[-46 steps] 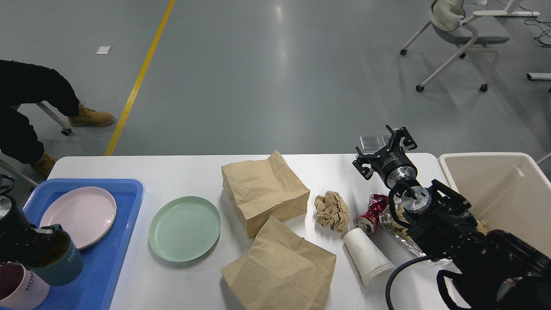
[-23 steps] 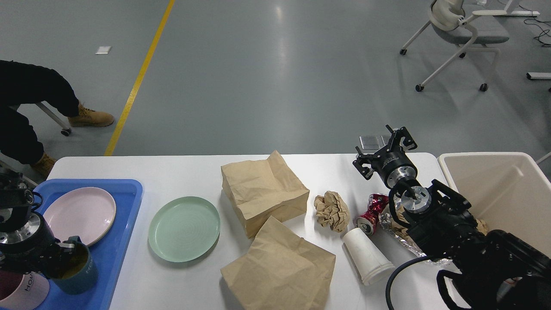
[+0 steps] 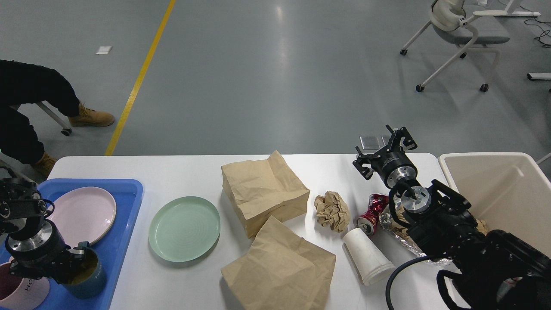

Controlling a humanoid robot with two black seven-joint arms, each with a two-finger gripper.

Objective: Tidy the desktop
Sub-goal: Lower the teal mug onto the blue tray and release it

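The white desktop carries a blue tray at its left end. On the tray lie a pink plate, a pink mug and a teal mug. My left gripper is shut on the teal mug's rim, and the mug stands at the tray's near right corner. My right gripper hovers open and holds nothing, over the far right edge of the desktop, beyond a crushed red can.
A green plate lies right of the tray. Two brown paper bags, a crumpled paper ball, a tipped white paper cup and a foil wrapper lie mid-right. A beige bin stands at the right end.
My left gripper has carried the teal mug rightward and down, to the tray's near right corner. The right arm has not moved.
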